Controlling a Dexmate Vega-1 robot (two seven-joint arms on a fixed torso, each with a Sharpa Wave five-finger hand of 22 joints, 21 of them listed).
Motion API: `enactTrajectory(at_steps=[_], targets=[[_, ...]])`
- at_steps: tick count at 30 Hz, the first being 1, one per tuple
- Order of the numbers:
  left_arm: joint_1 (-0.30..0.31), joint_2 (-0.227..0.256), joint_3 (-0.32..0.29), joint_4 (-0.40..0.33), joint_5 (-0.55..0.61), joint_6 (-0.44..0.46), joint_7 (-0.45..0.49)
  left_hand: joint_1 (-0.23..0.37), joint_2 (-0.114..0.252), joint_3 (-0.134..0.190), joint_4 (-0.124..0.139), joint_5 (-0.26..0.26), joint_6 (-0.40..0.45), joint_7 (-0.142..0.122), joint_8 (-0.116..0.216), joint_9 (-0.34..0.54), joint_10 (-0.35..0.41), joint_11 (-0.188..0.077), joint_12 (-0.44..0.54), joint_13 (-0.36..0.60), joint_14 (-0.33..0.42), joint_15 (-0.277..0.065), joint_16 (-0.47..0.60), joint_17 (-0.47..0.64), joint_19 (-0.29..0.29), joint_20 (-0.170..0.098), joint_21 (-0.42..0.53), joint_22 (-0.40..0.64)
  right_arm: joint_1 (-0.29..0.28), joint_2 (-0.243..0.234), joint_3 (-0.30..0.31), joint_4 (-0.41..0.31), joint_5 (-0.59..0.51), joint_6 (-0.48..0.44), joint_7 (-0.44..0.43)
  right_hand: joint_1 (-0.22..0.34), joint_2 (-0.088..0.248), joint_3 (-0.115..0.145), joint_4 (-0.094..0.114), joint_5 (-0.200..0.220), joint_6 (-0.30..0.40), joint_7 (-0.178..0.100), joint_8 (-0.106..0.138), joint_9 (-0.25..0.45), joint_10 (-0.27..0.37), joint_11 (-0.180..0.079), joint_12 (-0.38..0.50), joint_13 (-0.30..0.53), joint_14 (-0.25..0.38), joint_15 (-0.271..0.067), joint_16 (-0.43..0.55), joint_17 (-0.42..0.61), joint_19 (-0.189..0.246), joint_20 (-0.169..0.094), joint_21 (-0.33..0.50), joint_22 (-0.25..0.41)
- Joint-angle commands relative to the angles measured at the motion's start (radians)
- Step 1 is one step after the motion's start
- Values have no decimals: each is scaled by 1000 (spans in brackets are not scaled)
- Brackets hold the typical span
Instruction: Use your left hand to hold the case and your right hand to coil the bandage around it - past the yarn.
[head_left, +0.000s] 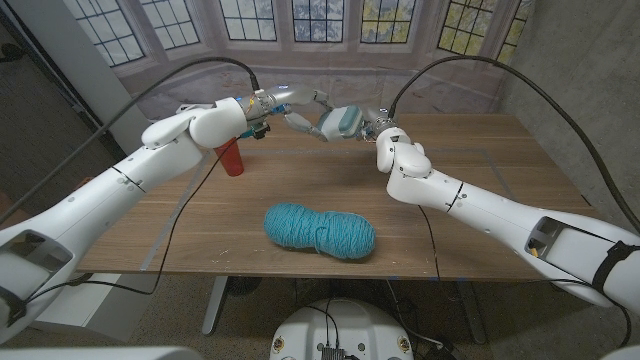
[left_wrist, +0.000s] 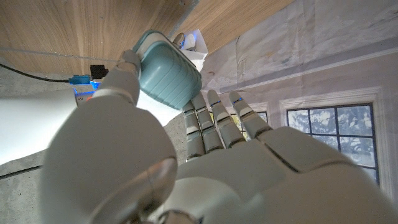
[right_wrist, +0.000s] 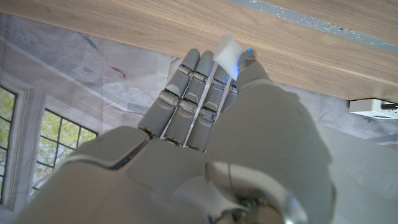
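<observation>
Above the counter, toward the upper middle of the head view, the left robot hand grips the teal case in the air, beyond the teal yarn. Just right of it, the right robot hand pinches a white bandage end. No wraps show around the case yet, so I judge the coiling barely begun.

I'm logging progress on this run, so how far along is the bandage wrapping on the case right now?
Done: the left hand holds the teal case up above the far side of the table, beyond the blue yarn.
In hand: the right hand sits beside the case, pinching a white bandage end.
Left: no wraps show on the case's ribbed face in the left wrist view, so the coiling looks barely begun.
</observation>
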Motion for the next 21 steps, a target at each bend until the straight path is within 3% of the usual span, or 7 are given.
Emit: enactTrajectory(at_steps=[1,21], targets=[[-8,-2,15,9,-11,-1,-31,-53,65,16,17,5,30,-23,320,7,27,-28,3,4,-4,0,1,3,-4,3,0,5,14,5,12,9,-13,10,2,13,2,-3,2,5,5,-5,4,2,18,-18,8,3,7,-119,-4,3,-2,-59,-4,2],[-29,-8,34,51,-24,-22,-58,-53,66,16,15,5,32,-21,319,7,26,-24,3,3,-4,1,1,1,-6,4,1,5,38,29,15,42,-34,24,4,13,3,-6,2,4,2,-3,4,2,17,-19,6,4,6,-118,-8,5,-5,-59,-5,2]])
